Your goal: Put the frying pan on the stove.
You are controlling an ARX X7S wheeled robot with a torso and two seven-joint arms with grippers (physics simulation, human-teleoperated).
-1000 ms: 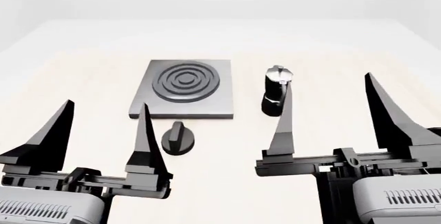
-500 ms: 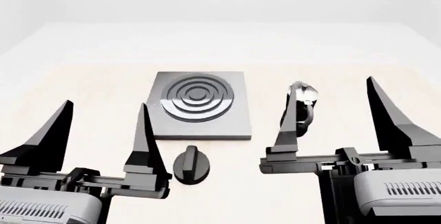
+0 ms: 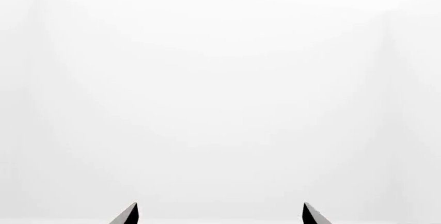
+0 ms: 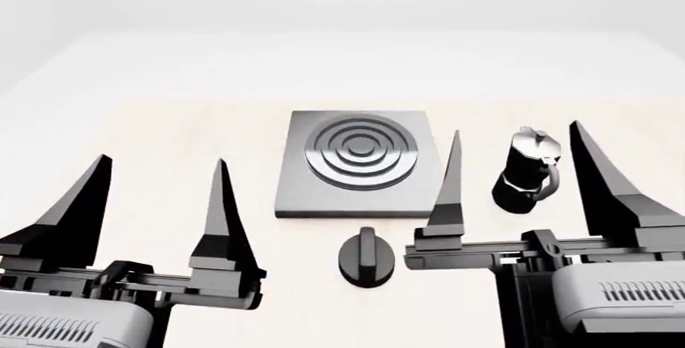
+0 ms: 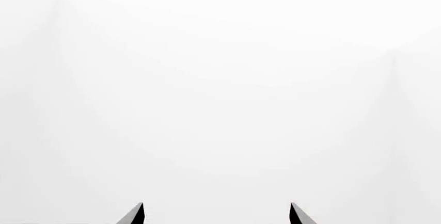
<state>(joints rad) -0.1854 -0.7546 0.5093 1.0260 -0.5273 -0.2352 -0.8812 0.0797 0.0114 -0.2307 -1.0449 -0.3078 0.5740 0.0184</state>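
From the head camera: grey stove [image 4: 357, 163] mid-table [image 4: 128, 139], bare, knob [image 4: 366, 257] just before it, moka pot [image 4: 527, 170] beside; left gripper [image 4: 156, 196] and right gripper [image 4: 519, 180] spread wide, holding nothing. Frying pan nowhere visible. At both wrist cameras: only fingertips [image 3: 128, 214] [image 5: 135, 214] against blank white.

Black tapered fingers [image 4: 220, 212]; pale grey, seemingly vented wrist housings [image 4: 615, 296].

The stove [image 4: 357, 163] is a flat square grey slab lying level on the pale table [image 4: 160, 139] — raised concentric rings sit in its middle, bare on top. It lies near the table's centre; the frying pan shows in no view.
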